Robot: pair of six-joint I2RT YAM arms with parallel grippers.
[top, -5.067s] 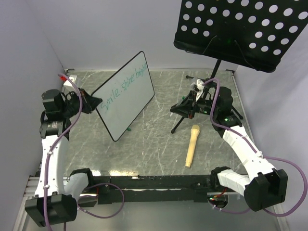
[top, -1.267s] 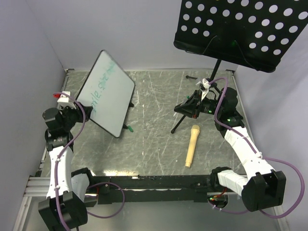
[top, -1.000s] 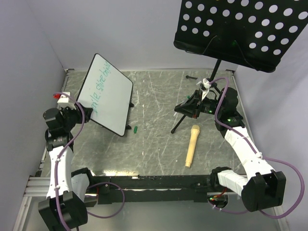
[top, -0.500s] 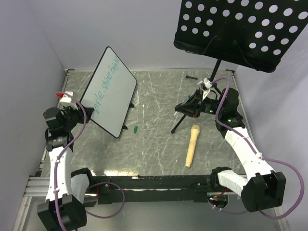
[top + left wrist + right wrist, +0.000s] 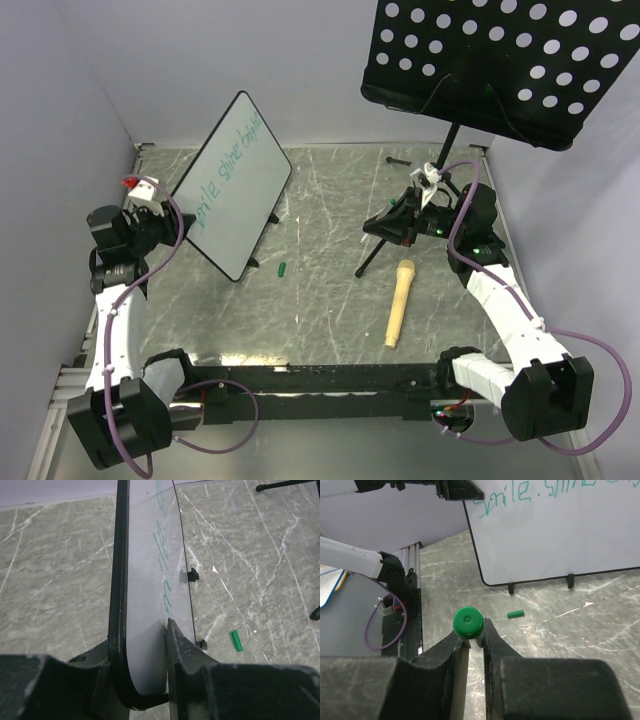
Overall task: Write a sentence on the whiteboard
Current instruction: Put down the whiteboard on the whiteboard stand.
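whiteboard [image 5: 246, 202]: white; black-framed; upright, tilted; far left | sentence [image 5: 228, 170]: teal handwriting; along its long edge

This is a robotics lab test cell. Plain grey panel walls [image 5: 300, 70] enclose a stone-patterned table [image 5: 330, 300] on three sides. The left arm [image 5: 113, 335] and right arm [image 5: 500, 300] are bolted to a black rail [image 5: 330, 378] at the table's near edge, with purple cables [image 5: 633, 385] exposed.

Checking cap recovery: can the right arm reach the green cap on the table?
Likely yes: only bare table separates the right gripper from the green cap, but it is shut on a marker.
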